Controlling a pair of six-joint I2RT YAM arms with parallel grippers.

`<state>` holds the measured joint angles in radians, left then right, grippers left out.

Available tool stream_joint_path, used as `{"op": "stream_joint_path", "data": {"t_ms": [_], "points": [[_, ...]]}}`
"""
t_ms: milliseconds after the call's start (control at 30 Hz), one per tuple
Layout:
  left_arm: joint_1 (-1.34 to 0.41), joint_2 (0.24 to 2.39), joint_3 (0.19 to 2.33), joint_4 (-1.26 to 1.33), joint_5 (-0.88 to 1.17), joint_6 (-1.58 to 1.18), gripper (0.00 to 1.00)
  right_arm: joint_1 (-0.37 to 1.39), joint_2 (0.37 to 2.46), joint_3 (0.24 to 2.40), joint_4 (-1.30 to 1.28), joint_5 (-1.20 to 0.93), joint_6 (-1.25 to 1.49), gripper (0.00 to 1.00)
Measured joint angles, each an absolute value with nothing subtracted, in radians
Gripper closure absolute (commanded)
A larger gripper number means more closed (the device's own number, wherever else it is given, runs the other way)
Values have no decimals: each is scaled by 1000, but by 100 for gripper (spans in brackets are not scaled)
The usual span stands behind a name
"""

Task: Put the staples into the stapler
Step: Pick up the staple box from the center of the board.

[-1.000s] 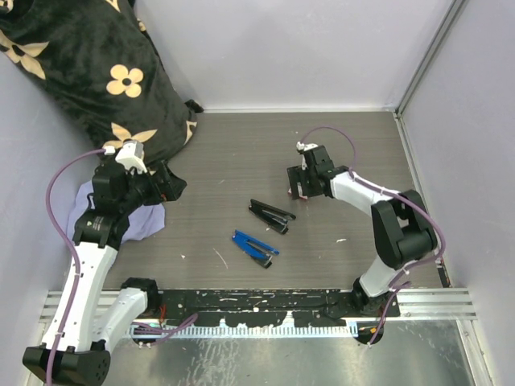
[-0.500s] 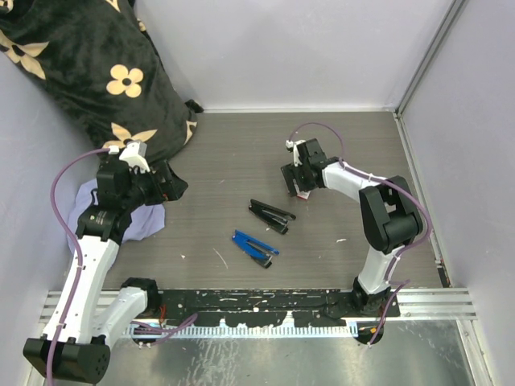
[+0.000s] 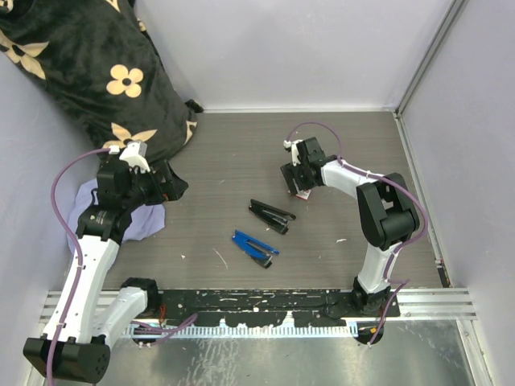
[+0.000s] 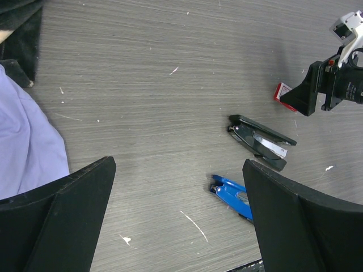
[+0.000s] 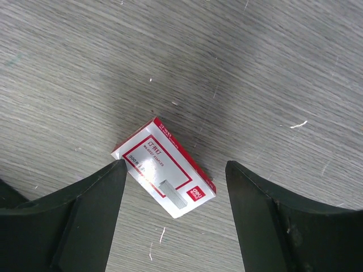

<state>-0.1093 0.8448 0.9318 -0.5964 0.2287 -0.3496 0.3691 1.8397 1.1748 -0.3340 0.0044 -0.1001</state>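
Pickup step: right pincer (image 5: 176,165) stood wide astride the staples (image 5: 163,168) at mid-frame, left pincer (image 4: 178,163) wide too; next it likely needed to close

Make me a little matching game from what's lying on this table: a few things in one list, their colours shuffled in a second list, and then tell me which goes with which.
Things
1. staples box
2. stapler nearer that box
3. stapler farther from that box
4. crumpled cloth

Colours
A. black
B. lilac
C. white with a red label
D. blue

Right pairs: 1-C, 2-A, 3-D, 4-B.
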Motion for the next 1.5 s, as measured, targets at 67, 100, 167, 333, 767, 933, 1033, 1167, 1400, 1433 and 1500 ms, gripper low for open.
{"op": "stream_joint_path", "data": {"t_ms": [67, 100, 167, 333, 767, 933, 1033, 1167, 1400, 1433, 1500], "points": [[-109, 845, 932, -596, 229, -350, 2, 369, 1840, 1175, -335, -4, -103, 20], [-109, 845, 932, -596, 229, -350, 2, 369, 1840, 1175, -338, -11, -104, 19], [-109, 845, 932, -596, 229, -350, 2, 369, 1839, 1174, -344, -27, -107, 18], [-109, 845, 932, -596, 230, -350, 2, 369, 1839, 1171, -356, -47, -115, 17], [-109, 845, 932, -596, 232, -350, 2, 370, 1837, 1151, -376, -70, -138, 18], [-109, 846, 932, -596, 232, -350, 2, 397, 1822, 1144, -397, -72, -138, 21], [-109, 848, 932, -597, 232, -350, 2, 427, 1822, 1143, -403, -56, -138, 22], [-109, 850, 932, -597, 232, -350, 2, 453, 1822, 1137, -405, -17, -141, 24], [-109, 855, 932, -598, 232, -350, 2, 456, 1822, 1136, -405, -3, -139, 34], [-109, 855, 932, -599, 232, -350, 2, 456, 1822, 1135, -404, -1, -140, 35], [-109, 857, 932, -599, 232, -350, 2, 456, 1822, 1135, -404, 0, -140, 38]]}}
